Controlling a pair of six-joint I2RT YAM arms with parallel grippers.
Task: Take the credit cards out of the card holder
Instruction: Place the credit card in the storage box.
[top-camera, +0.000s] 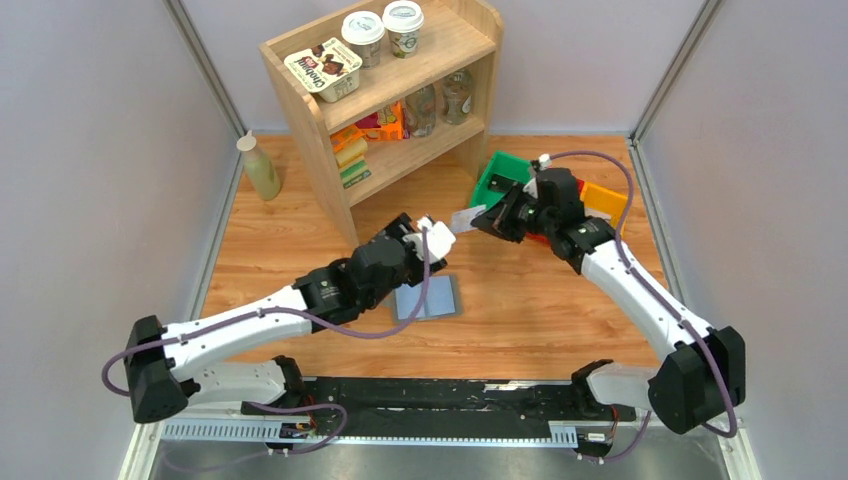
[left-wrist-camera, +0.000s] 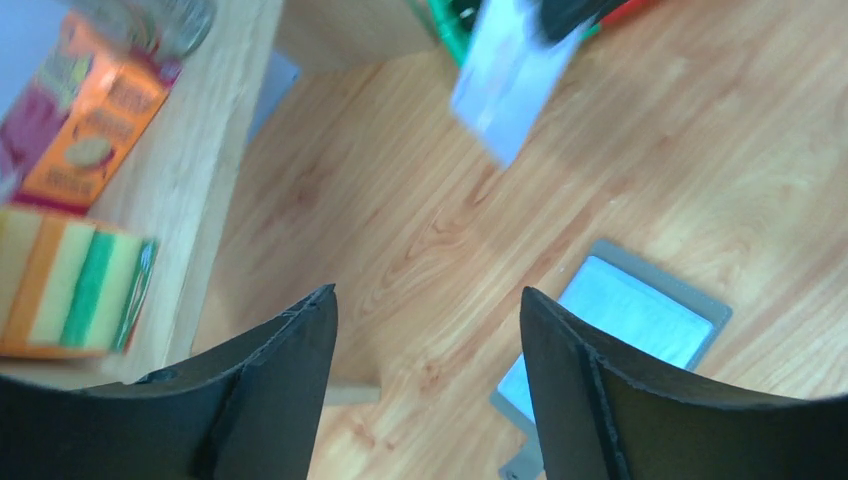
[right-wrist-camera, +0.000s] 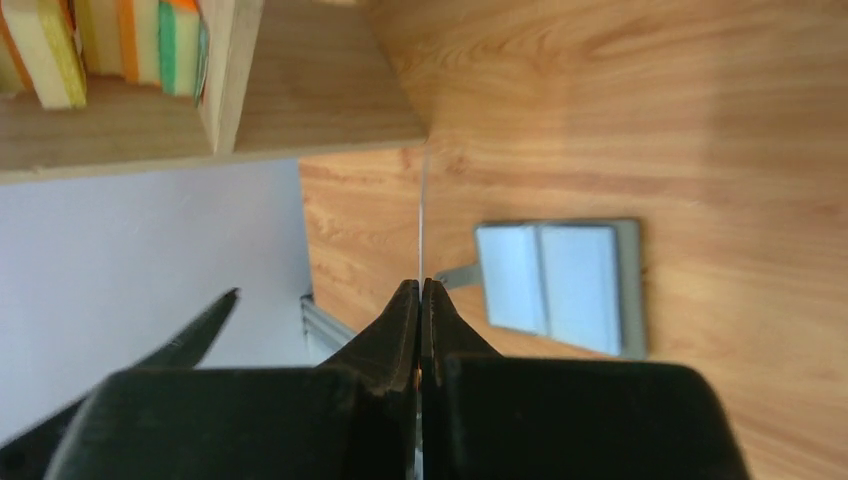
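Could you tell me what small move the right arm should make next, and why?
Probably carry the card right toward the yellow bin. The right gripper is shut on the card in mid-air and the left gripper stands open, apart from it, so nothing else holds it.

1. The wooden tabletop (top-camera: 540, 310) carries the grey card holder (top-camera: 426, 297), lying open and flat near its middle.
2. A wooden shelf unit (top-camera: 310, 140) stands at the back, with a pale bottle (top-camera: 261, 170) to its left.
3. Coloured bins (top-camera: 492, 182) sit at back right.
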